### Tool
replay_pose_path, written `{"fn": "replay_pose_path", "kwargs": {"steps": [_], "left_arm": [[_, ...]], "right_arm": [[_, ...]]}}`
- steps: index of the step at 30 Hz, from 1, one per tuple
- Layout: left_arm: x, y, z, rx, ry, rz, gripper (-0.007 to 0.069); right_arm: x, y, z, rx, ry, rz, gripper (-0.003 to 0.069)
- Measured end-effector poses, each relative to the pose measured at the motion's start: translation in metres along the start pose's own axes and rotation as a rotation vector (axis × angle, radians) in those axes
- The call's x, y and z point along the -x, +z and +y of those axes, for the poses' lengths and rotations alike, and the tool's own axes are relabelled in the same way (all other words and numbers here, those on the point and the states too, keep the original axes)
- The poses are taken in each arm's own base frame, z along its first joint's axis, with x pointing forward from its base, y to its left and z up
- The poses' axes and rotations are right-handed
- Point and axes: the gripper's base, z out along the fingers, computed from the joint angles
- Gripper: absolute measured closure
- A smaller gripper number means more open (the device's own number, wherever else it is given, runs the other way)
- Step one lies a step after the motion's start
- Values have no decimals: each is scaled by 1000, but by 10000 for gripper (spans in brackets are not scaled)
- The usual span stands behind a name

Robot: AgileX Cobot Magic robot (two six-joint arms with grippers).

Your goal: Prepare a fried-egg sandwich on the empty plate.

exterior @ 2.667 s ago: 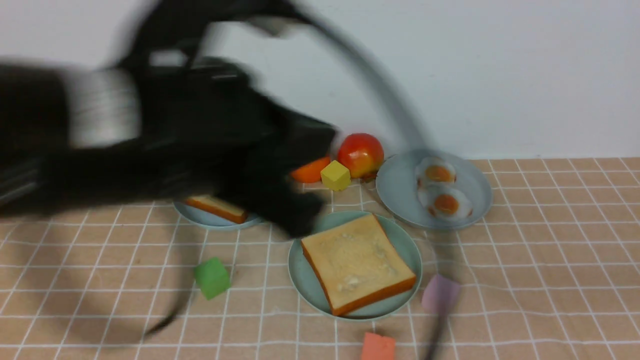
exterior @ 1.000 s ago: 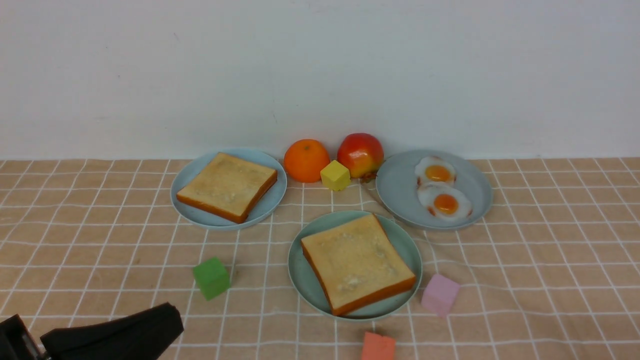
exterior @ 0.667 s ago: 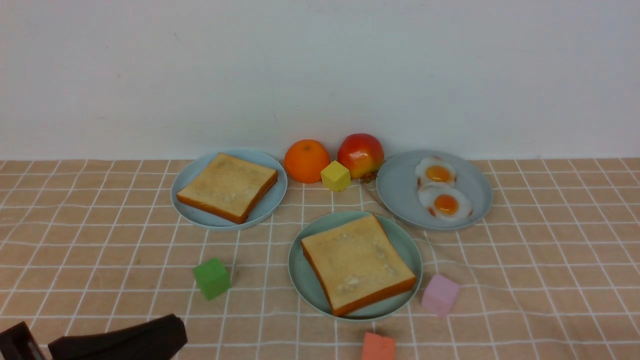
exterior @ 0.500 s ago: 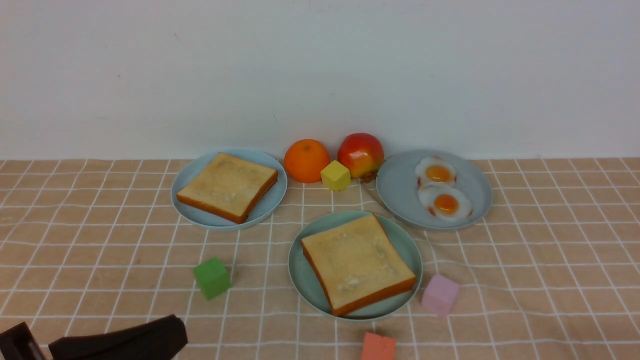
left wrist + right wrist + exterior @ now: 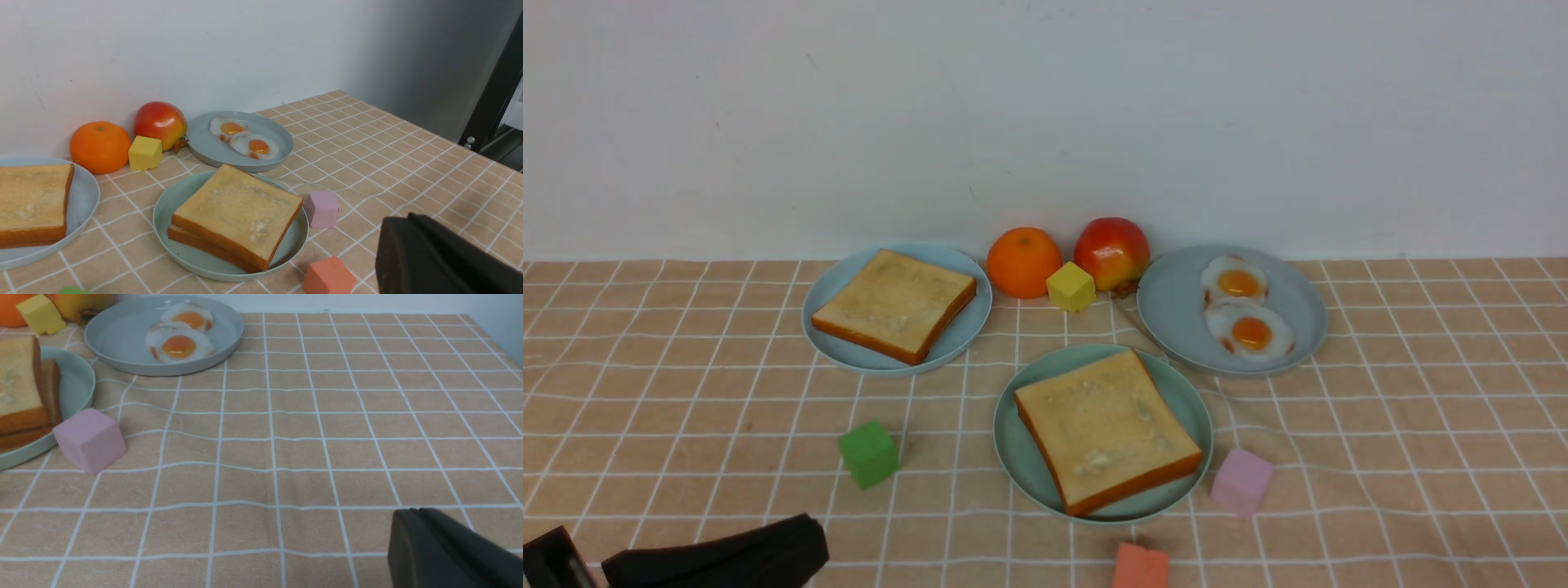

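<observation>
Left gripper (image 5: 805, 543): matte black, blunt-tipped, jaws closed together with nothing between them, raised above the near-left corner of the bench, well apart from all plates. Right gripper (image 5: 402, 535): out of the front view; its wrist view shows the same dull black tip, jaws closed, empty, above bare cloth.

Mint-green plate (image 5: 1013, 441): round, smooth plastic, low rim, centre of the bench. On it a thick square toast stack (image 5: 1104, 426), golden mottled face, orange-brown crust. Front view reads it as a single slice; left wrist view shows two slices stacked (image 5: 235, 214), and the right wrist view confirms two crust edges. No egg visible between or on them.

Two glossy fried eggs (image 5: 1245, 317), white with orange yolks, lie touching each other on the blue-grey plate (image 5: 1176, 314) behind and right. Another toast slice (image 5: 894, 305) sits on the left blue-grey plate (image 5: 829, 286).

Surroundings: bench cloth (image 5: 1421, 425), tan with white grid, wrinkled near the egg plate. Pink cube (image 5: 1241, 480) just beside the mint plate's right rim; coral cube (image 5: 1141, 567) near its front; green cube (image 5: 869, 453) to its left. Against the white wall: orange (image 5: 1023, 261), yellow cube (image 5: 1071, 286), red-yellow apple (image 5: 1112, 252), close together. Nothing blocks the plates
</observation>
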Motion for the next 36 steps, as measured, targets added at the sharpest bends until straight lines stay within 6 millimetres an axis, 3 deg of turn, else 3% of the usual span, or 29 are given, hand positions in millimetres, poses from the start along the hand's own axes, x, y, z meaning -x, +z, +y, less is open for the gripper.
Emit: {"fn": "replay_pose_path", "kwargs": {"steps": [15,21,28,33,36], "left_arm": [[-2,-2,7,60,3,-50,637],[-13,-34,36,383,-5,-207,638],[-39,-59,45,638,-31,-248,638],[-71,-64,47,738,-162,34,638],[-80,-64,47,745,-198,124,638]], "right_arm": [[0,0,0,0,0,0,659],[0,0,0,0,-2,0,656],[0,0,0,0,-3,1,652],[0,0,0,0,-3,0,645],[0,0,0,0,-3,0,643]]}}
